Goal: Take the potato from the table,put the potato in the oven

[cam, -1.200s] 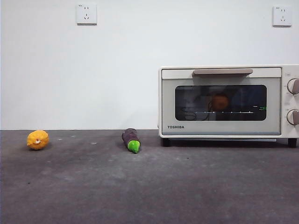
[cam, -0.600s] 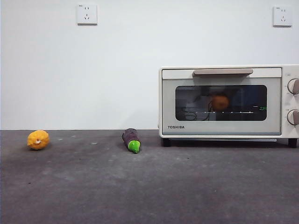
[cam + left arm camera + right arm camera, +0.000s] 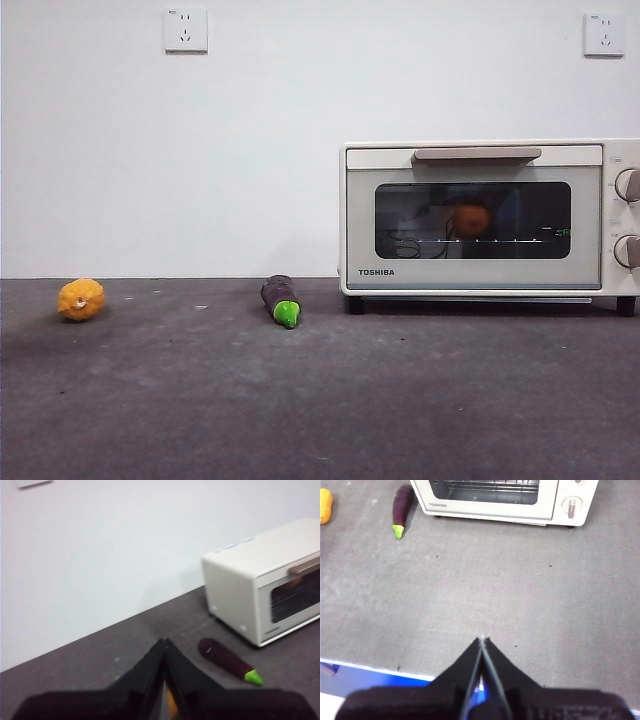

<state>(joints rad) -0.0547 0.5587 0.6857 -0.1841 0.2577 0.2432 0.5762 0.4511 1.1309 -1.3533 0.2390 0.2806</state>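
Left hand moving, right hand still | potato (image 3: 471, 218) unmoved inside oven (image 3: 480, 216) | left hand (image 3: 164, 642), right hand (image 3: 482, 639) pressed together

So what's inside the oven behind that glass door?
Through the closed oven's dark glass, the potato sits on the wire rack. Reflections hide the rest of the interior.
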